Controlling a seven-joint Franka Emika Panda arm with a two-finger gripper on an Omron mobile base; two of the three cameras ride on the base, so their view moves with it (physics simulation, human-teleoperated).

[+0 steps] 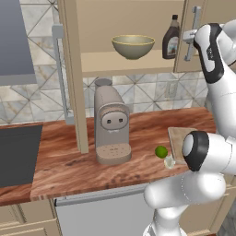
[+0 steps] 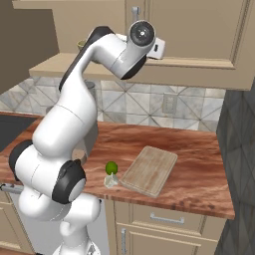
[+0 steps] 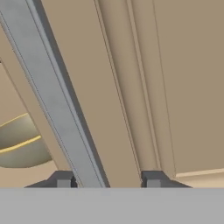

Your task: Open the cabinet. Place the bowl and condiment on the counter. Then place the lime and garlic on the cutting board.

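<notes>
The cabinet's left door (image 1: 73, 73) stands swung open, while its right door (image 1: 205, 32) is closed. On the shelf inside sit the olive bowl (image 1: 132, 46) (image 3: 17, 146) and the dark condiment bottle (image 1: 171, 39). My gripper (image 1: 187, 36) (image 3: 108, 180) is up at the right door's grey bar handle (image 1: 193, 32) (image 3: 52, 96). The bar runs between the jaws, close to one fingertip with a gap to the other, so the gripper is open. The lime (image 1: 161, 151) (image 2: 111, 168) and garlic (image 1: 169, 162) (image 2: 110, 180) lie on the counter (image 1: 69, 156) beside the cutting board (image 2: 149, 170).
A beige coffee machine (image 1: 110, 129) stands on the counter under the open shelf. A dark cooktop (image 1: 18, 152) lies at the left, below a grey hood (image 1: 14, 41). Drawers (image 2: 164, 216) sit under the counter, and a dark wall (image 2: 241, 164) closes the right end.
</notes>
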